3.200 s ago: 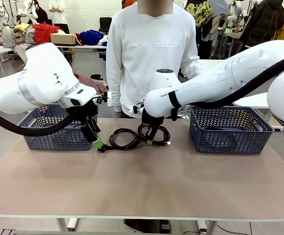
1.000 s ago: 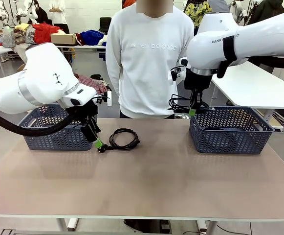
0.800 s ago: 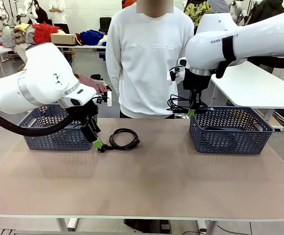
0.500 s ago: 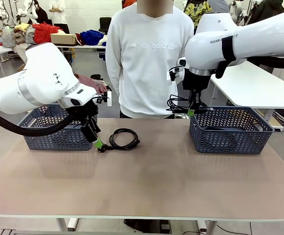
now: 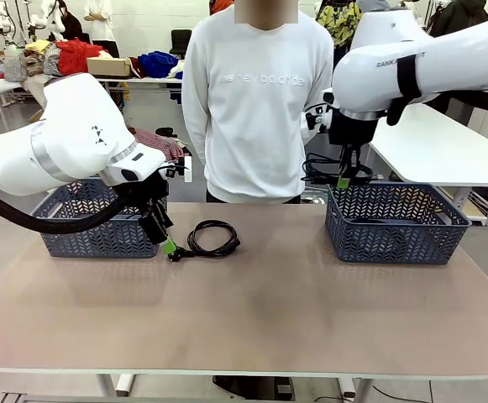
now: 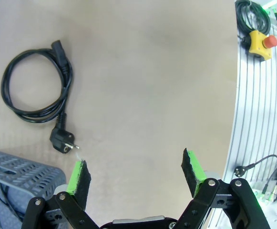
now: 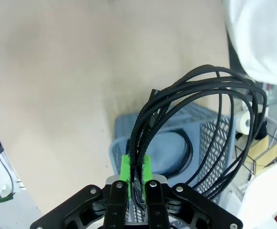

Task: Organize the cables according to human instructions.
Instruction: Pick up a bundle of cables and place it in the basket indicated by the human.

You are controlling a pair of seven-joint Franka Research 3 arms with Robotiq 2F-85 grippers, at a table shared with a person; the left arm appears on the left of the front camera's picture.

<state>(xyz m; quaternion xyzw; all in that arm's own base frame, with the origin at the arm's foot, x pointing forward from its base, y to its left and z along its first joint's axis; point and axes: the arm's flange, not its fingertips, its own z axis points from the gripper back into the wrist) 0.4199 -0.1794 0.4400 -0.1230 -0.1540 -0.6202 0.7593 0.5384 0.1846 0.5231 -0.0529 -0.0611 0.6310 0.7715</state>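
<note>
Tan table top (image 5: 269, 311): one thin black cord wound as a round coil (image 5: 212, 238) lies on it left of centre in the front view, plug end toward the left arm. It is not yet sorted.
Person in a white sweatshirt (image 5: 256, 101): stands top centre, behind the table.
Right dark blue lattice basket (image 5: 399, 239): sits right of centre. By my reading it is the target of the step in hand, a drop-off.
Left dark blue lattice basket (image 5: 92, 239): sits at the left, partly behind the left arm.
Hanging black coil (image 7: 186, 102): its loops dangle over the right basket's left edge, clear of the rim and partly outside it.
Right gripper (image 5: 342, 180): upper right of centre, green pads pressed together on the hanging coil's strands.
Left gripper (image 6: 136, 171): jaws wide apart with nothing between them, well above the table, near the lying coil's plug only as seen in the front view.
Next move: probably carry the coil further over the basket's opening, lower it and release, keeping every loop inside the rim. The table coil would follow.
Hard to make out: the person's hands are hidden behind the arms, so no instruction can be read. A dark loop shows inside each basket, likely cables, but the lattice walls prevent a count.
</note>
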